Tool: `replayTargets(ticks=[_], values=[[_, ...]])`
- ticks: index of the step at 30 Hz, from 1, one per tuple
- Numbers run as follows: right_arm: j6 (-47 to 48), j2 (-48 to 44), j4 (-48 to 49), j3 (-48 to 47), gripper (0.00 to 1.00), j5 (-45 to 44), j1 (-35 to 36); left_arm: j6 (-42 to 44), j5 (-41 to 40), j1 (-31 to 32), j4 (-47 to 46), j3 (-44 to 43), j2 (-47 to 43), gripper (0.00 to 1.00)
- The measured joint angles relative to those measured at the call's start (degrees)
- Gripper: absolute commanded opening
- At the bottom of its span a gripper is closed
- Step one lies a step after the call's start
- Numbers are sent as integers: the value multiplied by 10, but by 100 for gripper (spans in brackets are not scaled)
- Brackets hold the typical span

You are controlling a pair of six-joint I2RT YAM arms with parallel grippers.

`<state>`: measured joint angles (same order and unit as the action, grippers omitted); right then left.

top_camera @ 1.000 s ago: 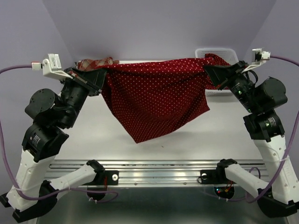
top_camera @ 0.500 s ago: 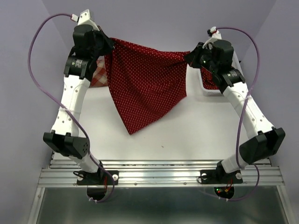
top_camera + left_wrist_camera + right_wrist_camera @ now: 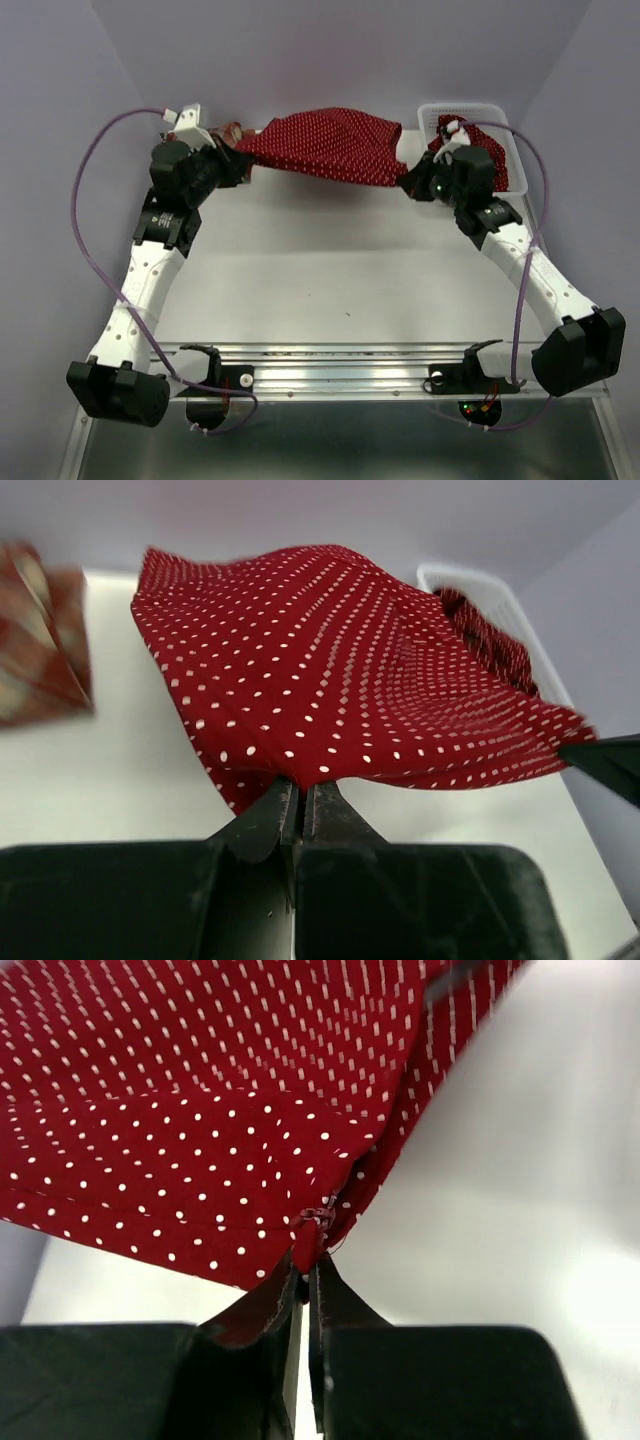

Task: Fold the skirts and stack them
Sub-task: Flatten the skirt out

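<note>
We have our left tool [image 3: 298, 790] closed down to a hairline, its two dark fingers nipping the near edge of the dotted skirt [image 3: 340, 670], and our right tool [image 3: 308, 1265] is closed just as tightly on a hemmed corner of the same cloth, where a little loose thread shows at the seam. Between the two tools the dark red fabric with its tiny white dots hangs spread out as a broad band, bowed in the middle. From overhead we see it stretched along the far side of the worktop [image 3: 340, 270], high over the surface. Both arms reach forward from their bases, left arm to the left end of the cloth, right arm to the right end. Just beyond the left tool, in the far left corner, the checked skirt [image 3: 35, 640] lies on the worktop as a blurred folded shape. In the far right corner stands the white mesh basket [image 3: 485, 106], and in it we make out a second dotted skirt [image 3: 490, 630], bunched up against its wall.
</note>
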<state>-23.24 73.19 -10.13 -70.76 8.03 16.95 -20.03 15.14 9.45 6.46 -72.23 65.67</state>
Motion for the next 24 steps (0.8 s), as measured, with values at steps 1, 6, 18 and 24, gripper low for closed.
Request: replayTargets(ticks=[1, 6, 18, 24], values=[[-8, -3, -2, 47, 17, 7, 0, -3, 4, 0, -1, 17, -9, 0], [-23, -12, -71, 240, 100, 81, -1, -60, 31, -3, -7, 248, -56, 99], [26, -183, -221, 171, 100, 136, -4, -128, -50, -3, 170, 229, -314, 99], [35, -111, -197, 182, 100, 128, 10, -148, -76, -3, 180, 241, -216, 99]])
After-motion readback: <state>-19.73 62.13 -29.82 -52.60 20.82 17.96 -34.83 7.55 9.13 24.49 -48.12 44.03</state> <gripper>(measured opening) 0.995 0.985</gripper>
